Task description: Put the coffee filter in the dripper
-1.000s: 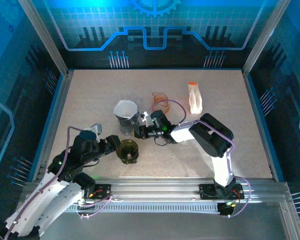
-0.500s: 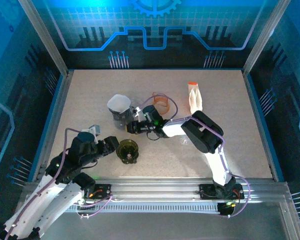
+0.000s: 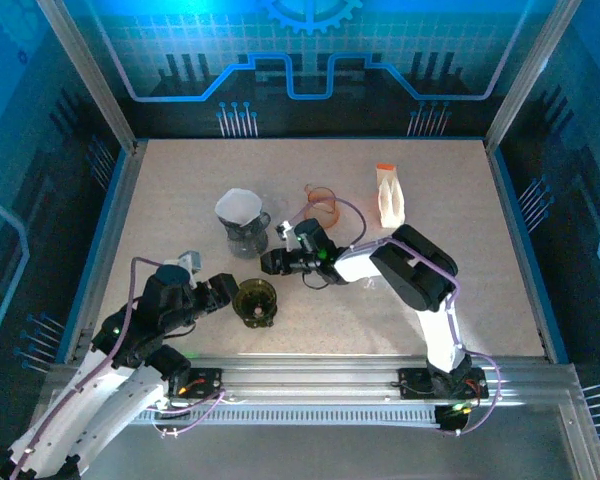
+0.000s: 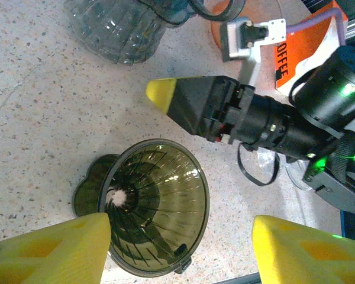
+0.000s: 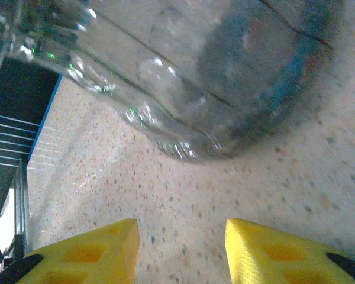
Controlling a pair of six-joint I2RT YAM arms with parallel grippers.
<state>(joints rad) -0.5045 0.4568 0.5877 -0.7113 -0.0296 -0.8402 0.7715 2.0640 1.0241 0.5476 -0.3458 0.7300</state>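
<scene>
White coffee filter (image 3: 238,207) sits atop the glass carafe (image 5: 195,77). The right pincer (image 5: 180,228) is released and empty just beside it. The left pincer (image 4: 178,236) is released at the green dripper (image 4: 160,195).

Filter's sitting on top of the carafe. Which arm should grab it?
Right. Its end effector is open and empty, right beside the glass carafe carrying the white filter. The left end effector is open at the dripper, farther from the filter.
</scene>
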